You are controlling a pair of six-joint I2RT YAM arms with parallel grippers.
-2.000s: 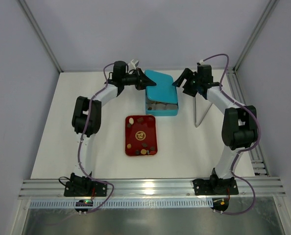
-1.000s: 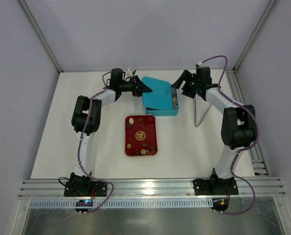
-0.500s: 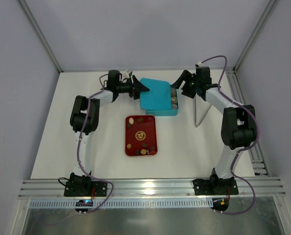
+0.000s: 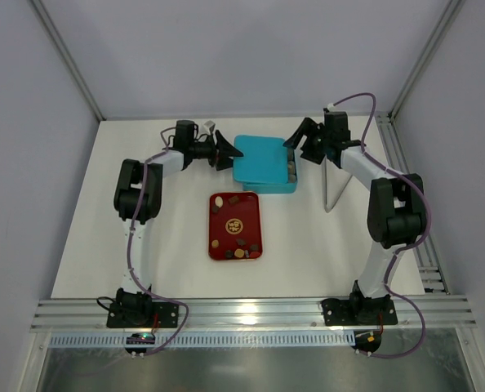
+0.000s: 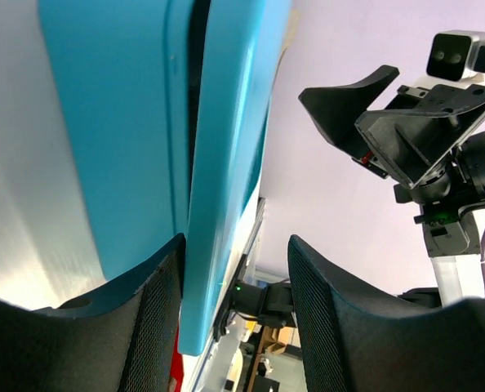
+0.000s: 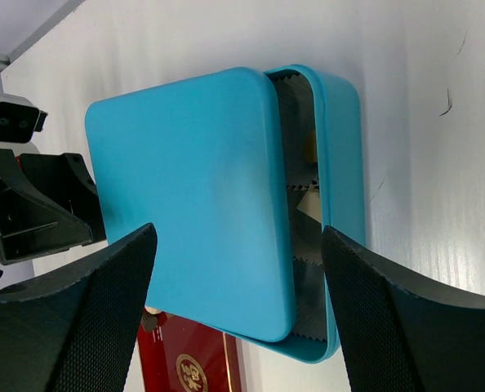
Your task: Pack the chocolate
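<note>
A blue tin box (image 4: 269,184) stands at the back centre. Its blue lid (image 4: 259,158) lies on it, shifted left, so a strip on the right stays uncovered. Grey paper cups (image 6: 304,245) and a tan piece of chocolate (image 6: 309,148) show in that strip. More chocolate (image 4: 239,253), dark, brown and cream, lies scattered on the red tray (image 4: 254,211). My left gripper (image 4: 229,152) is open at the lid's left edge (image 5: 226,163); the edge sits by one finger without being pinched. My right gripper (image 4: 300,144) is open just right of the box, above the lid (image 6: 185,188).
A thin grey metal stand (image 4: 331,189) rises right of the box. Aluminium rails (image 4: 406,175) run along the right side, and another (image 4: 251,310) along the near edge by the arm bases. Pale walls enclose the table on three sides.
My left gripper has opened, let go of the lid and drawn back to the left. The lid, tilted before, now lies flat on the box. The right arm has barely moved.
</note>
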